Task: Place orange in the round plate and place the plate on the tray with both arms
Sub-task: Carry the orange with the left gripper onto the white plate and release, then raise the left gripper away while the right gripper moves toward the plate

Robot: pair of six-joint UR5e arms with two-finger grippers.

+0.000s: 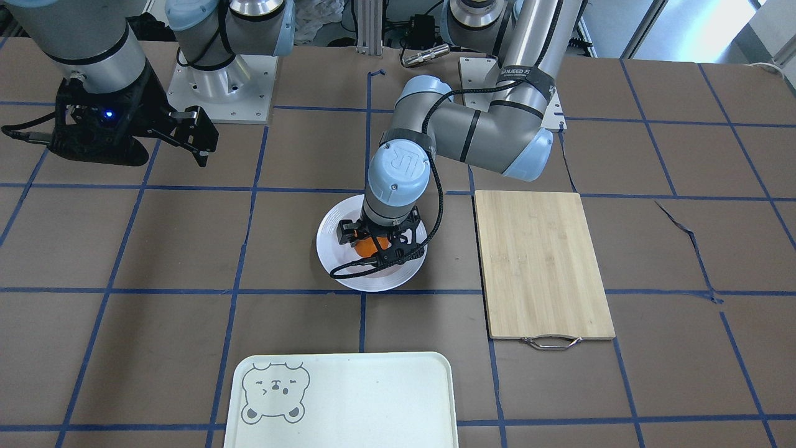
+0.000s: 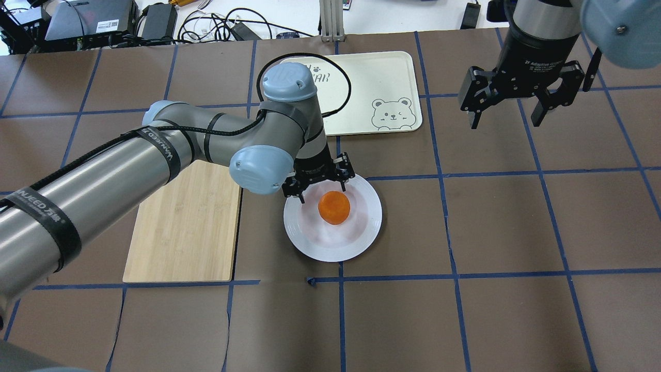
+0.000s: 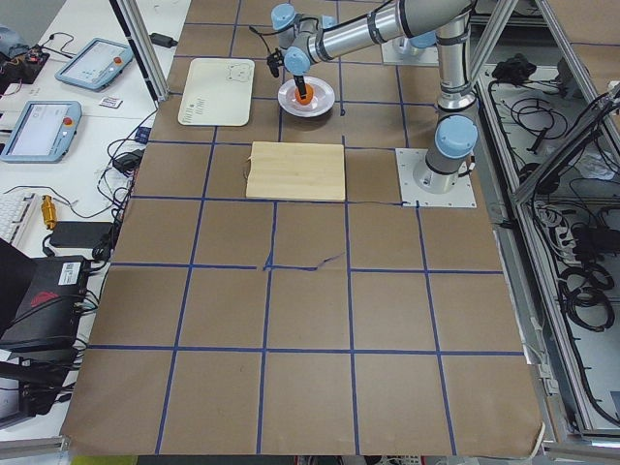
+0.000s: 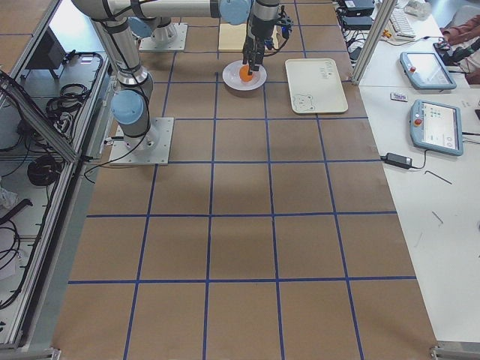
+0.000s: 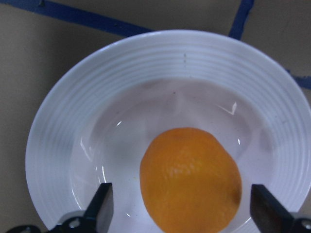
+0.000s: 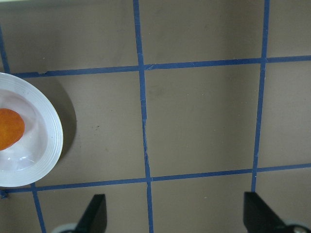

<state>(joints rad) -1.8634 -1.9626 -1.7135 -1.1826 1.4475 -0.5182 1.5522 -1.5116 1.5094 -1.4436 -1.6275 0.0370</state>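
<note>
The orange (image 2: 333,207) is lying in the sunken centre of the round plate (image 2: 361,235), resting on the white glaze. My left gripper (image 2: 323,190) is hanging directly over it, pointing down. My left wrist view is showing the orange between my two fingers (image 5: 103,206), with a visible gap on either side. My left jaws are standing spread and are pinching nothing; neither finger is touching the fruit. My fingertips are standing some way above the plate.

The plate is sitting on the brown table (image 2: 516,232), not on the tray (image 2: 372,77). The tray is lying apart from the plate, toward the table's far edge in the overhead view, with its bear face in the near right corner. The bamboo cutting board (image 2: 186,222) is lying near the plate on my left side, not touching it.

My right gripper (image 2: 506,120) is hanging above bare table, well apart from the plate on my right side. Its jaws are standing wide apart and holding nothing.
</note>
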